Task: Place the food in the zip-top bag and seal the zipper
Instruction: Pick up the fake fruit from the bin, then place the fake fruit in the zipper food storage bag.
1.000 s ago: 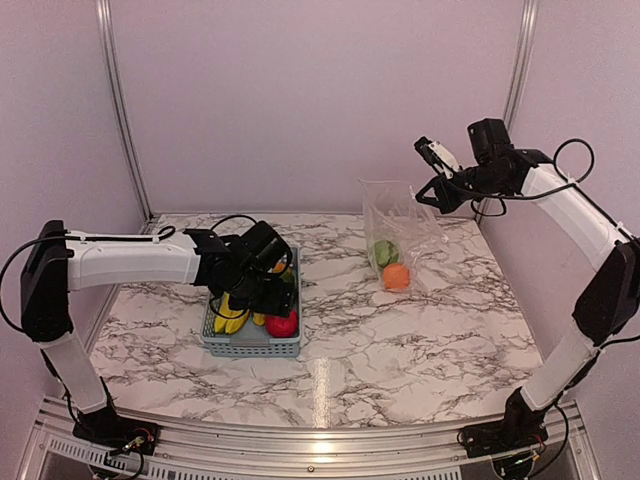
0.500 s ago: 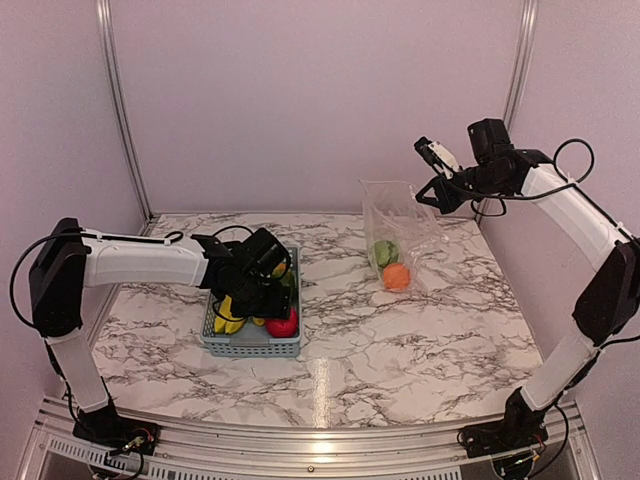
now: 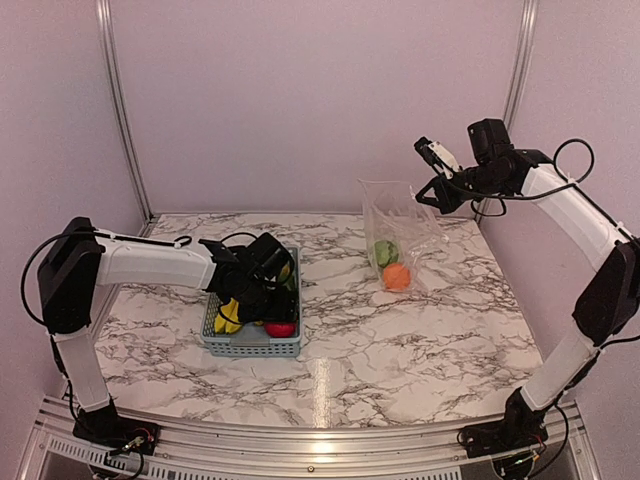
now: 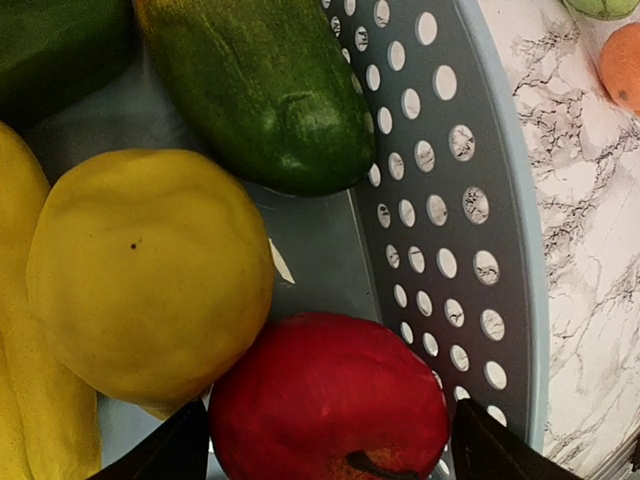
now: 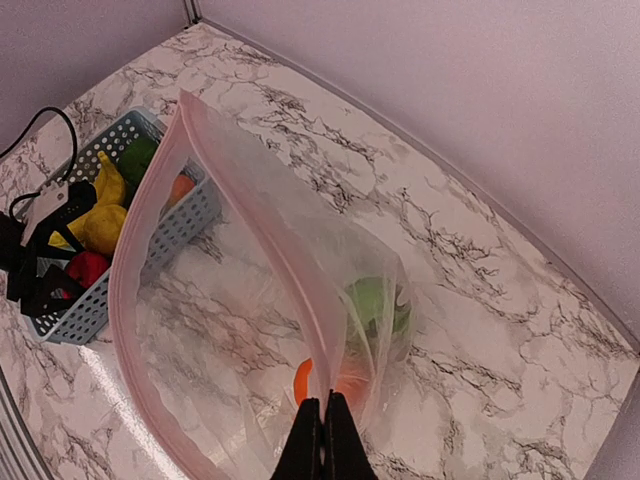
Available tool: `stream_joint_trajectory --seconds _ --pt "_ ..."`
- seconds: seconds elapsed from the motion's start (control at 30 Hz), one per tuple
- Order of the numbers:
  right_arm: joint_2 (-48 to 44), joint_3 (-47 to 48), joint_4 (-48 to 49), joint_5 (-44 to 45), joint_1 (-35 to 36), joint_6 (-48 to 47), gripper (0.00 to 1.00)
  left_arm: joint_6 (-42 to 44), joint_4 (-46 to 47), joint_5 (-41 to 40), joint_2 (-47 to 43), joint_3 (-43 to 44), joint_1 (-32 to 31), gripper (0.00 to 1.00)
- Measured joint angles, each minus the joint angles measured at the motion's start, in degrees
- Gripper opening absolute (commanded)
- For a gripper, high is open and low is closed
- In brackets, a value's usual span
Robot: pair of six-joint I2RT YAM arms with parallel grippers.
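Observation:
My left gripper (image 3: 266, 300) is down inside the grey-blue basket (image 3: 250, 346), open, with one finger on each side of the red apple (image 3: 281, 328). In the left wrist view the apple (image 4: 330, 400) fills the gap of the gripper (image 4: 330, 455), beside a yellow fruit (image 4: 150, 275) and a dark green one (image 4: 260, 90). My right gripper (image 3: 428, 192) is shut on the zip-top bag (image 3: 400, 225) and holds it up with its mouth open. The bag (image 5: 230, 300) contains an orange (image 5: 305, 380) and a green melon (image 5: 375, 305). Its zipper (image 5: 255, 220) runs from the gripper (image 5: 324, 440).
The basket wall (image 4: 440, 200) is close to the right of the apple. Bananas (image 3: 228, 318) lie at the basket's left. The basket (image 5: 100, 300) shows through the bag in the right wrist view. The enclosure's walls stand behind and at both sides.
My left gripper has moved down and nearer inside the basket, over the red apple. The right arm and the bag have not moved.

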Motion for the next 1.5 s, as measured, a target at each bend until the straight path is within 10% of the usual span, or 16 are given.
stream_joint_trajectory --seconds 1.5 --pt "3.21 7.52 -4.72 8.35 1.62 -3.52 0.0 12.52 8.46 -4.7 -15.87 9.14 -1.09 0.57"
